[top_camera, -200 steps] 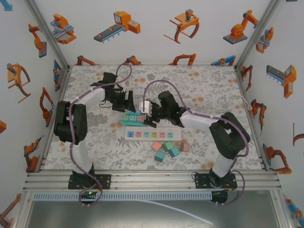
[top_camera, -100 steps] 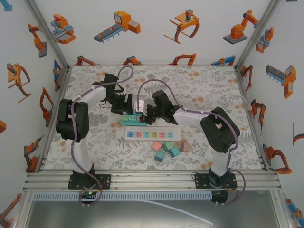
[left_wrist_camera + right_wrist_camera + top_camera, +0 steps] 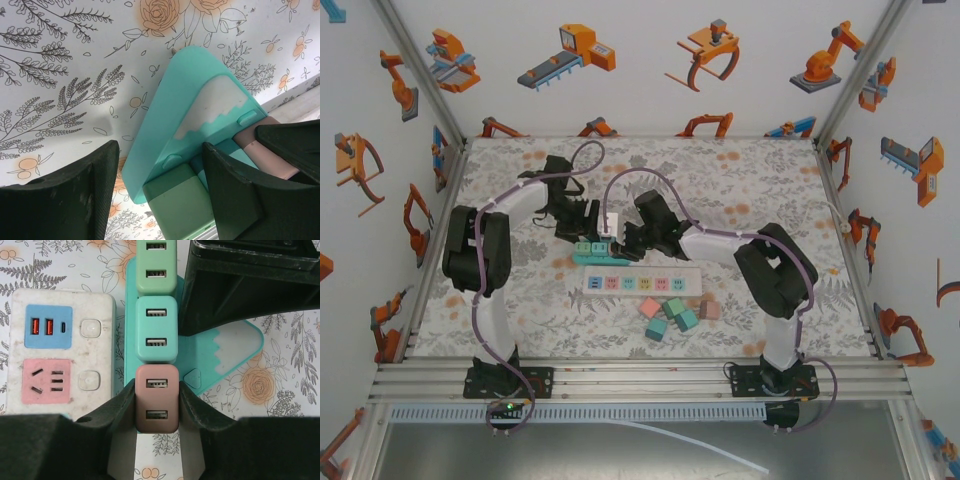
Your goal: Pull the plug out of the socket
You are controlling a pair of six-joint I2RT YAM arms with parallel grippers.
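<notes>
Right gripper: fingers clamped on both sides of pink-brown plug, plug filling gap. Plug seated on teal socket strip, last in row with teal plug and green plug. White power strip just beside teal one. Left gripper: jaws wide apart, straddling teal strip at green plug; contact unclear. Floral table beneath.

A robot-lab test cell was indicated: a table covered in floral print was enclosed on three sides by white panels printed with orange robot drawings, and aluminium rails were bolted along its near edge.
</notes>
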